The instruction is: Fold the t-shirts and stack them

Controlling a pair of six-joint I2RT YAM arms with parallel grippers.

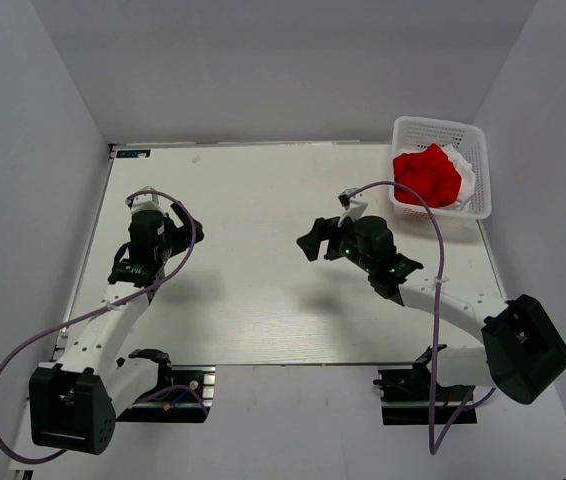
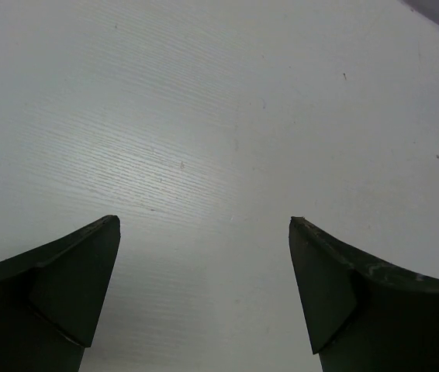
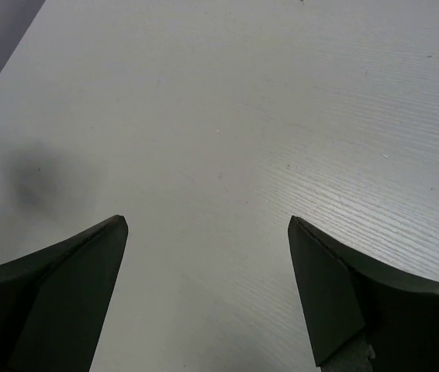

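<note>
The red t-shirt [image 1: 428, 175] lies crumpled in the white lattice basket [image 1: 441, 130] at the back right of the table. The white t-shirt [image 1: 463, 170] shows as a bit of white cloth beside and under it in the basket. My left gripper [image 1: 135, 272] is open and empty over the left part of the table; in its wrist view [image 2: 204, 225] only bare tabletop lies between its fingers. My right gripper [image 1: 315, 240] is open and empty over the middle of the table, left of the basket; its wrist view [image 3: 208, 225] shows only bare tabletop.
The white table [image 1: 253, 200] is walled in by grey panels at the back and both sides. Purple cables loop from both arms. The arm bases stand at the near edge.
</note>
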